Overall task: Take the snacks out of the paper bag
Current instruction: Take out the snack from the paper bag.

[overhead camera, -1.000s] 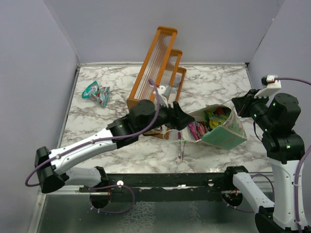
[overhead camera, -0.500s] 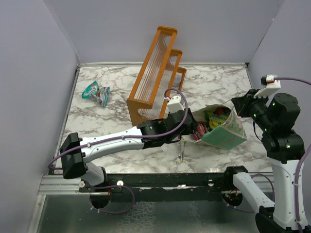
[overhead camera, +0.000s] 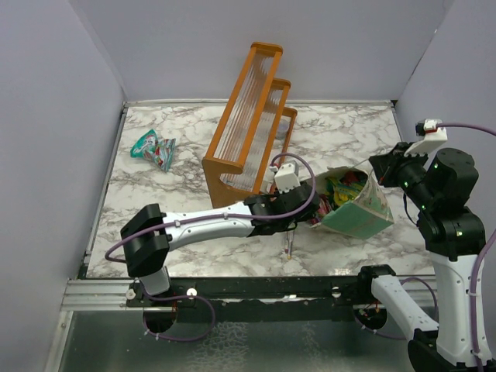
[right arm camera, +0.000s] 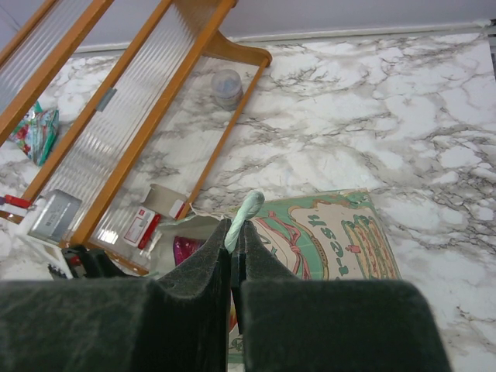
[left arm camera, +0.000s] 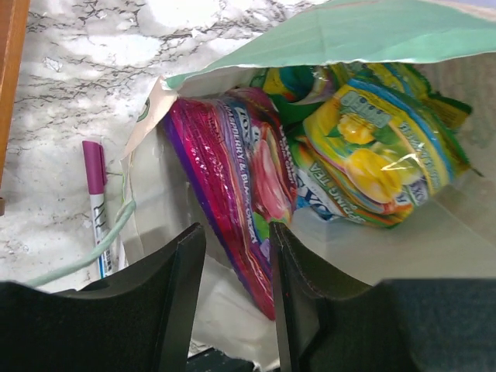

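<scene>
Top view: white marble counter (overhead camera: 178, 182), pale grey walls on three sides, orange slatted rack (overhead camera: 252, 116) standing behind the left jaws. The paper bag (overhead camera: 358, 217) lies tipped, mouth toward the left jaws, with snacks (overhead camera: 345, 188) inside; one loose packet (overhead camera: 153, 149) sits well apart to the far left. A marker pen (overhead camera: 288, 246) lies just nearside of the left jaws. The left arm is stretched low across the counter, with its jaws at the bag mouth. The right arm stands upright, wrist bent down, jaws at the bag's upper rim. Left wrist view: the jaws are spread, and a magenta packet (left arm camera: 232, 178) runs into the gap between them; contact cannot be told. A yellow packet (left arm camera: 380, 155) sits ahead and right, deeper in the bag. A purple-capped pen (left arm camera: 97, 201) is left of the jaws on the marble. Right wrist view: the jaws are pressed together, pinching the mint-green bag handle (right arm camera: 246, 213). The bag's printed face (right arm camera: 333, 240) is just right of them, and the rack is ahead and left.
</scene>
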Motion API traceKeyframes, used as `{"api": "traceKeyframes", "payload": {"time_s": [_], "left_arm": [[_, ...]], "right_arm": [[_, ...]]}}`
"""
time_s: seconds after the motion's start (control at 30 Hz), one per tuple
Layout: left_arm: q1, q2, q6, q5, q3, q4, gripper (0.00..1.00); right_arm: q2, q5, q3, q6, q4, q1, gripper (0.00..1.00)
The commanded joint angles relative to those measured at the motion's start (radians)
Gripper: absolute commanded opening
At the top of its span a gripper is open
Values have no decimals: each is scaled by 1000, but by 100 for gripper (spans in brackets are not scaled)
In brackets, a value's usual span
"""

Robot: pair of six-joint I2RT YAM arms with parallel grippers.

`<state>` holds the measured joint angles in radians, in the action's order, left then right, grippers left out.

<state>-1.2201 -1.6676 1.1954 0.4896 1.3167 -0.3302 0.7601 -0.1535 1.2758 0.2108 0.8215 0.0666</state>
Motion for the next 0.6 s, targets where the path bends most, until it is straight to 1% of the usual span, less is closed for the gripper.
{"api": "traceKeyframes", "payload": {"time_s": [0.0, 0.17, 0.27, 0.4, 0.57], "left_arm": [[17, -61, 17, -12, 63, 1, 41], [26, -122, -13, -39, 95, 36, 44], [31, -150, -15, -42, 112, 36, 42], [45, -159, 9, -50, 117, 10, 32], [51, -130, 6, -63, 114, -3, 10]], "right_arm": [[-13, 22, 26, -13, -91, 7, 1], [-13, 15, 23, -12, -93, 7, 1], [-13, 11, 19, -11, -95, 7, 1], [-16, 16, 19, -13, -92, 7, 1], [-19, 23, 12, -15, -96, 7, 1]]}}
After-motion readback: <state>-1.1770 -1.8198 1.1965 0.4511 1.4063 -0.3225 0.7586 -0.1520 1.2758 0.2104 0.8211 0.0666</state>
